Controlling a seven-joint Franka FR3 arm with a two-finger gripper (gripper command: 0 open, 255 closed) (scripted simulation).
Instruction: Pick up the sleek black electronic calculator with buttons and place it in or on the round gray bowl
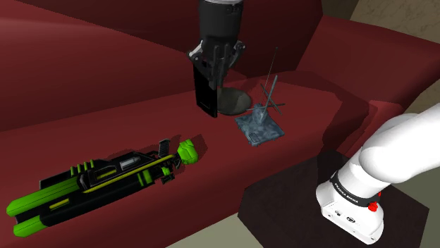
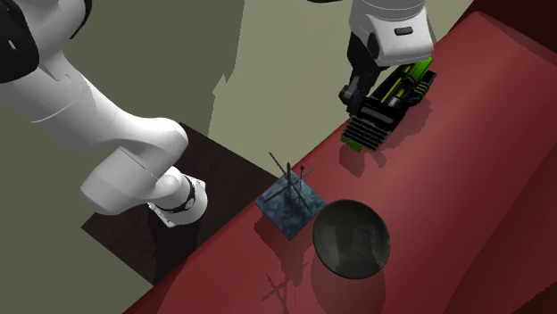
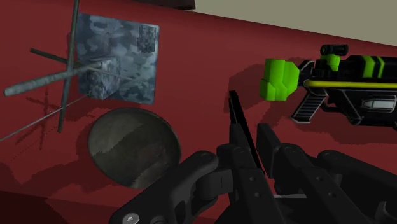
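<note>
The black calculator [image 1: 206,88] hangs on end above the red couch seat [image 1: 141,127], clasped by my gripper [image 1: 211,67], which is shut on its upper end. In the second exterior view the calculator [image 2: 368,127] shows ribbed rows of buttons under the gripper [image 2: 360,100]. The wrist view has the calculator [image 3: 239,124] edge-on between the fingers [image 3: 203,172]. The round dark grey bowl [image 1: 238,103] rests on the seat just behind the hanging calculator. The same bowl [image 2: 351,238] [image 3: 133,146] stands upright with nothing inside.
A green and black toy blaster [image 1: 106,176] [image 2: 406,85] [image 3: 343,83] lies on the seat on the far side of the gripper from the bowl. A blue-grey block with thin rods [image 1: 259,125] [image 2: 290,207] [image 3: 121,63] sits beside the bowl, near the seat's front edge.
</note>
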